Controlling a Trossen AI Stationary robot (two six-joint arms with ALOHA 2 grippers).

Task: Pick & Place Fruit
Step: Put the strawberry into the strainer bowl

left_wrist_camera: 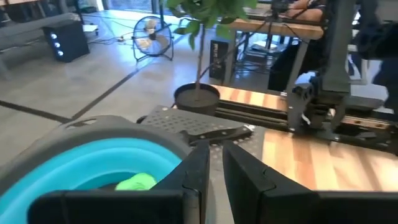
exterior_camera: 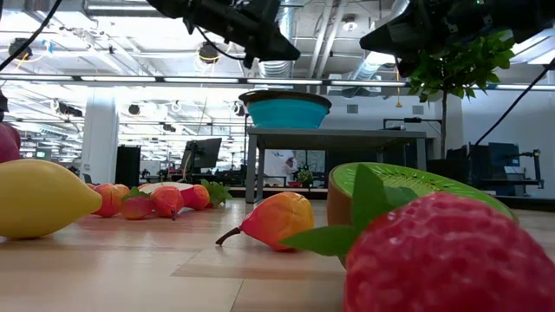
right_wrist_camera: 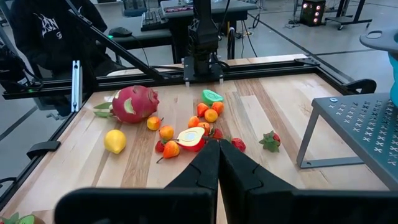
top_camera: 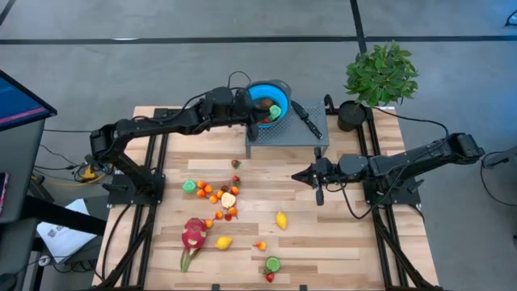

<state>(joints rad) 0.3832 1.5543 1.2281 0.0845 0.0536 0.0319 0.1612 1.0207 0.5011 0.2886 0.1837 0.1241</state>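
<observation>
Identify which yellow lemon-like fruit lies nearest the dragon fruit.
The yellow fruit just right of the dragon fruit; the other one sits apart, nearer mid-table.

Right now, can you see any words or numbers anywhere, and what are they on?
None can be read.
Dark top of a person behind the table: a pale printed mark, too blurred to read.
Papers on the floor by the table: print too small to read.

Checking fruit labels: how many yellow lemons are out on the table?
2. One lemon lies alone; the other lies beside the dragon fruit. The bowl may hide more.
</observation>
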